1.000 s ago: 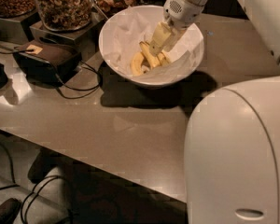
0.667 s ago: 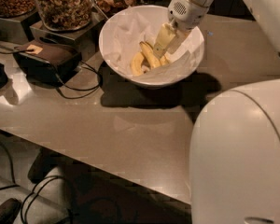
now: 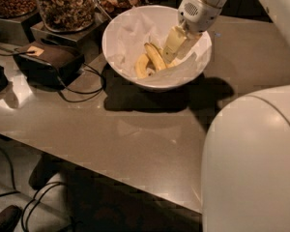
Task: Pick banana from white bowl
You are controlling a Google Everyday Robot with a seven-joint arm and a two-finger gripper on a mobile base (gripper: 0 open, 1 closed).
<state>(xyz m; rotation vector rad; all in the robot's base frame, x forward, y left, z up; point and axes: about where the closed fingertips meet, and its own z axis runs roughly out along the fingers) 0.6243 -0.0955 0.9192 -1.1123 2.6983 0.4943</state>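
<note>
Camera view: gripper [image 3: 171, 57] is down inside the white bowl [image 3: 174, 84], on its right side, tip right against the banana [image 3: 155, 56]; can't tell whether it is spread or clamped on anything. That banana lies on the crumpled paper [image 3: 130, 33] near the bowl's middle, curved, stem end toward the back, with a paler banana [image 3: 142, 65] touching it on the left. Bowl sits on the grey counter [image 3: 135, 134], just beside a black box [image 3: 50, 62] and its cable [image 3: 82, 98], nut jars [image 3: 65, 6] behind, robot body [image 3: 253, 163] filling the lower right.
</note>
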